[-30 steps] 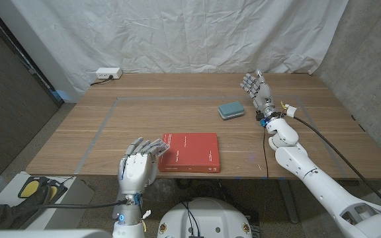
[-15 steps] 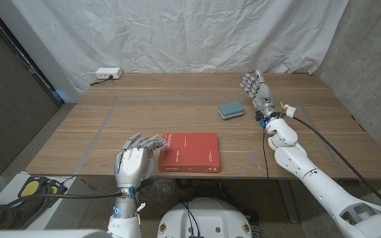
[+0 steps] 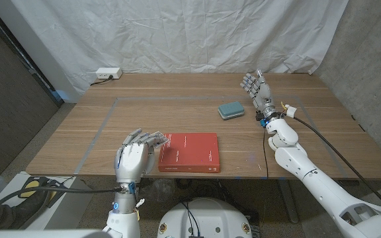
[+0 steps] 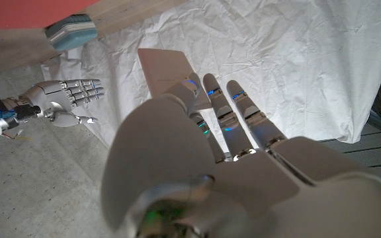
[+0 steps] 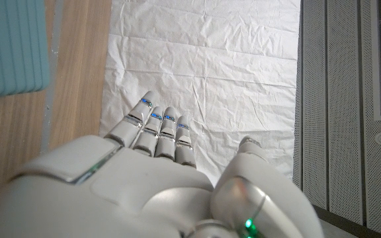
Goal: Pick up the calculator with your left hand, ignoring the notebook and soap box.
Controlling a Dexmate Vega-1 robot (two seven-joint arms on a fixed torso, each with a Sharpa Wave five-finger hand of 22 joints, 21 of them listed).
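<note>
Beside the left hand [image 3: 135,158] — flat red rectangular notebook [image 3: 189,151].

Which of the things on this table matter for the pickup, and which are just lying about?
For the job: left hand, holding the calculator, at the near edge of the table.

Lying about: red notebook; teal soap box; white power strip; right hand, open and idle.

You're in a lab/test setup. White sheet backdrop [image 3: 197,33], bare concrete wall [image 3: 369,53], taped outline on the wooden table [image 3: 78,125].
</note>
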